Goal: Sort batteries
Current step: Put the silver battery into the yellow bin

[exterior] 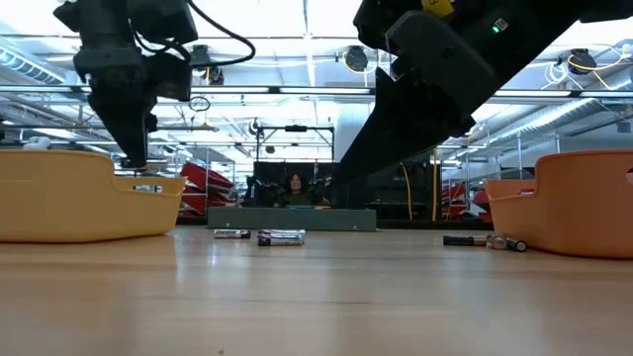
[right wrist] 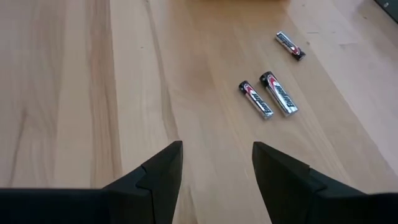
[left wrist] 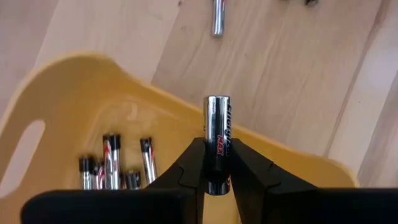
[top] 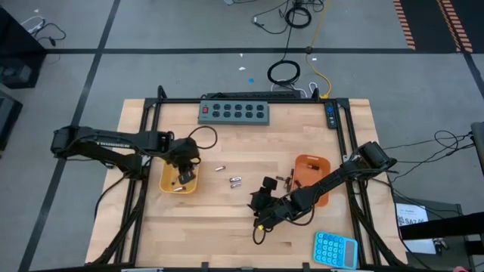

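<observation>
A yellow tray [top: 180, 183] at the table's left holds several batteries [left wrist: 112, 167]. My left gripper [left wrist: 216, 149] hangs over the tray's inside, shut on a silver battery [left wrist: 217, 121]. My right gripper [right wrist: 217, 155] stands open above bare wood at the table's middle front, nothing between its fingers. Ahead of it, three loose batteries [right wrist: 280, 93] lie flat on the wood. In the high view they show between the trays [top: 236, 181]. An orange tray [top: 311, 177] sits at the right, with a few more batteries [top: 285, 179] lying by its left side. My left gripper pinches the silver battery between its two fingers, on the battery's end nearer the wrist [left wrist: 216, 163]. The fingers come from above, pointing steeply down, and lie along the battery, whose other end [left wrist: 217, 102] sticks out past the fingertips. It hangs clear above the yellow tray.
A grey power strip [top: 234, 112] lies along the table's far edge. A blue calculator [top: 335, 249] sits at the near right corner. Black frame rails run along the table's sides. Open wood lies between the two trays and toward the near edge.
</observation>
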Controlling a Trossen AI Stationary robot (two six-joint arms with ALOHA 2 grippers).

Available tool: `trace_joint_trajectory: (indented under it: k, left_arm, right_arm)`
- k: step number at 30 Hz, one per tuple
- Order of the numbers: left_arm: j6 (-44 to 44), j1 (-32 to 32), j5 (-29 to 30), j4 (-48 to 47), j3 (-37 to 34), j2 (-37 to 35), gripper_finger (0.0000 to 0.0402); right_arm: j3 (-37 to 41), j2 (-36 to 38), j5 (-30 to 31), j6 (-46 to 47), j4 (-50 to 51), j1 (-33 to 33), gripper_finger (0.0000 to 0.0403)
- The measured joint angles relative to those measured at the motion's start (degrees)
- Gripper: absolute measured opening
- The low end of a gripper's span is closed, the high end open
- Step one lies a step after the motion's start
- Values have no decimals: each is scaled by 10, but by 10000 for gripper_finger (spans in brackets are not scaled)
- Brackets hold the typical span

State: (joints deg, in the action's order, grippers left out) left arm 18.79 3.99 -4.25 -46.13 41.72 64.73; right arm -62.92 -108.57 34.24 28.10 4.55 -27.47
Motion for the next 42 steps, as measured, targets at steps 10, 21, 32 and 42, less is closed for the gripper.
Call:
trace_joint_trajectory:
  k: [10,21,32,42]
  left_arm:
    - [-2,0,2,-7,-1,0,65]
    - [18,0,63,-59,0,0,66]
    - [24,0,103,-123,0,0,150]
    - [17,-7,122,-21,16,0,175]
  right_arm:
    - [0,0,0,-2,1,0,185]
    - [0,0,0,-2,3,0,185]
    - [0,0,-1,0,2,1,185]
    - [0,0,-13,10,2,5,185]
